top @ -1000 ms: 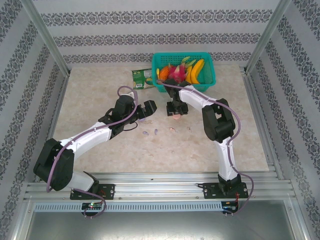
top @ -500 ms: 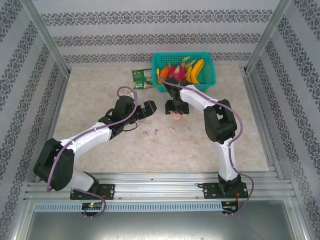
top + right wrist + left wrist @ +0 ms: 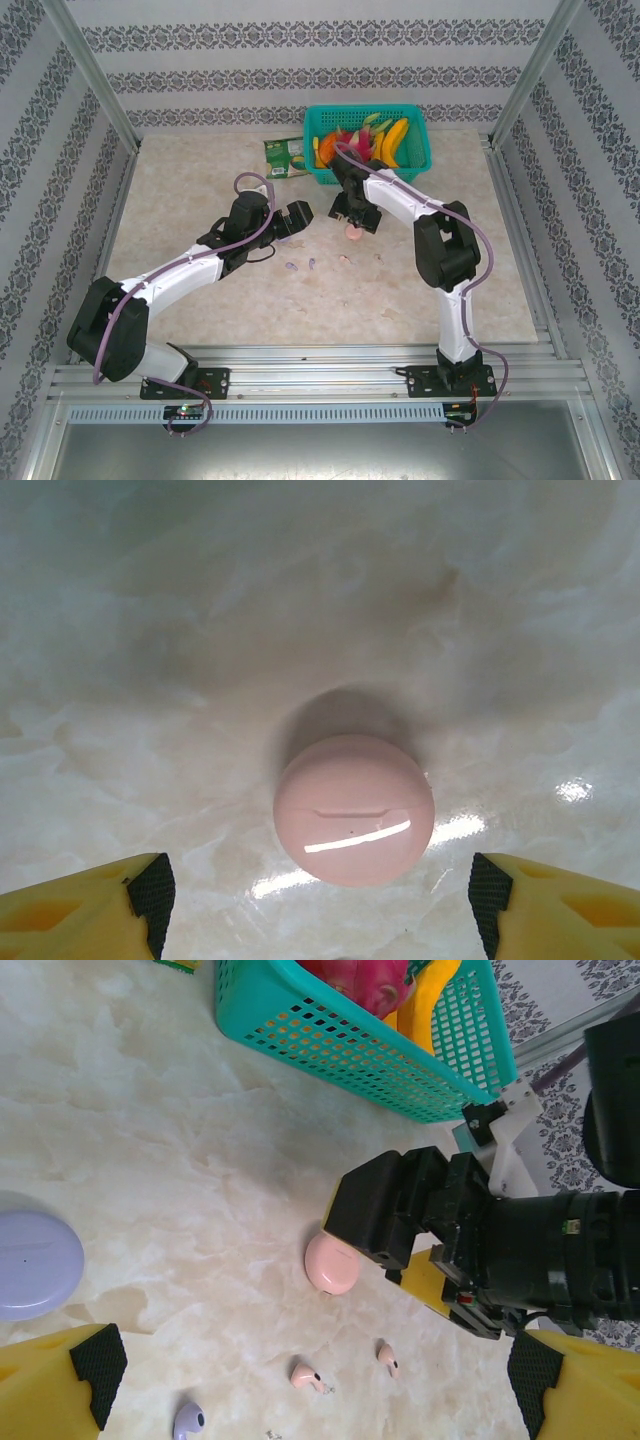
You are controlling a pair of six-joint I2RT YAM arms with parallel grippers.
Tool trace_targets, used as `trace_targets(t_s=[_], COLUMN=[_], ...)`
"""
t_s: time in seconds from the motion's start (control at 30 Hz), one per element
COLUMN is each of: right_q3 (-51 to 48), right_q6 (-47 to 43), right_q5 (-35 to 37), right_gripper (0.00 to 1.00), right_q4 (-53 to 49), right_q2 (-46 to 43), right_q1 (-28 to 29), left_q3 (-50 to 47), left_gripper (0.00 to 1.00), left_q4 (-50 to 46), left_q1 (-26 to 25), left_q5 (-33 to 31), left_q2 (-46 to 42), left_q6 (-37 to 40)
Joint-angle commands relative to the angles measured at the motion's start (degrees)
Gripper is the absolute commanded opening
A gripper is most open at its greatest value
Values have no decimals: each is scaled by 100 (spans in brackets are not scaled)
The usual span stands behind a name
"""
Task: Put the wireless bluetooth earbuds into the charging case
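right pincer (image 3: 355,220): jaws wide, holding nothing; it hangs over the pink case (image 3: 354,810), one pad on either side, neither touching
left pincer (image 3: 297,217): jaws wide and empty; just beside the right one, above the middle of the table (image 3: 190,190)
pink case: shut, lying flat on the table just short of the teal basket (image 3: 330,1040) at the far edge
lavender case (image 3: 35,1265): flat on the table to the left of the pink one
pink earbuds (image 3: 305,1376): two, loose on the table, a little toward the near edge from the pink case; a lavender earbud (image 3: 188,1420) lies near them; none sits in a case
risk, slip: the pink case is round and glossy; a squeeze off its middle could shoot it toward the basket or into the loose buds
risk, lid: it is shut; prying with one pincer alone would likely skid it
risk, buds: tiny and light; a pad landing askew may flick one away
risk, arms: the pincers work close together; a careless reach could knock them
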Motion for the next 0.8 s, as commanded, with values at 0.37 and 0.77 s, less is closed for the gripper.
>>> trace_targets(t_s=[0.37, 0.77], right_q3=[256, 265], right_q6=[-236, -603], right_q5=[97, 128], right_gripper=[80, 73], right_q4=[-209, -178], right_q2=[503, 624], right_q1=[51, -9], left_q3=[11, 21], left_gripper=[100, 100], left_q4=[163, 154], left_q1=[66, 68], left_q5=[-92, -99], left_q2=[-97, -107], left_q6=[-72, -79])
